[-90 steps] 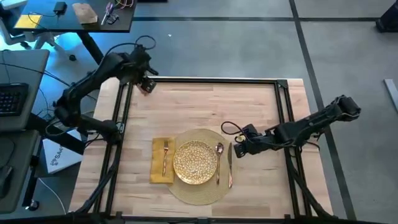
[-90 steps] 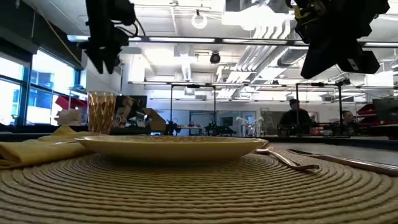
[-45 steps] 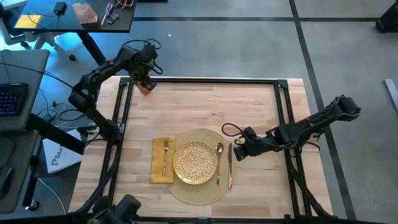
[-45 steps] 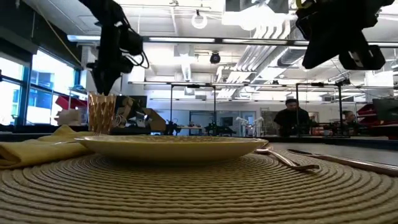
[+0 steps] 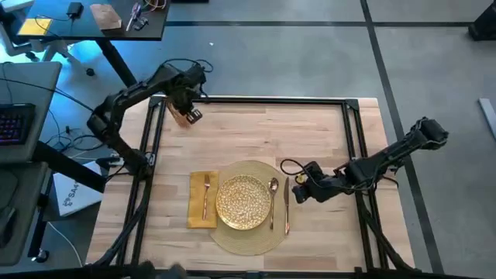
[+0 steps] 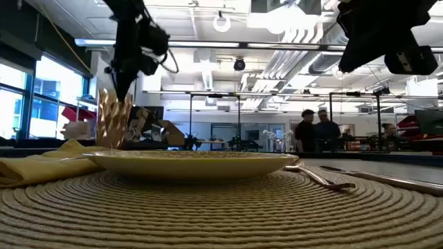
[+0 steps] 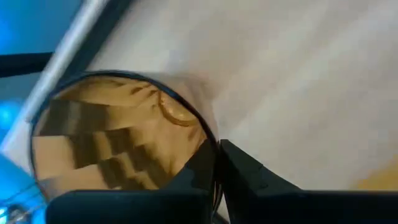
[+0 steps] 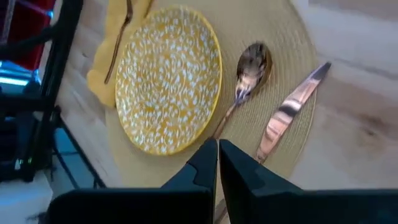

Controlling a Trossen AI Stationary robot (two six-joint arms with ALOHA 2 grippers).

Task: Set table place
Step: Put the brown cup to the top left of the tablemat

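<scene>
At the table's far left corner stands the amber cup, and my left gripper has come down on it and is shut on its rim. Near the front edge lies the woven placemat with the gold speckled plate on it. The spoon and the knife lie to the right of the plate. The fork lies on the yellow napkin to its left. My right gripper hangs shut above the table just right of the knife, holding nothing. My left gripper pinches the cup's wall at the rim, one finger inside the cup and one outside. The fingers come from above, pointing down. In the low view the cup leans; the plate's rim hides its base.
A black rail frame runs around the tabletop, close behind the cup. Bare wood lies between the cup and the placemat. People stand in the room far behind the table.
My left gripper has gone down onto the cup, moved a little toward the table's right edge and shut on its rim. The cup, upright before, now leans and has shifted slightly toward the placemat.
</scene>
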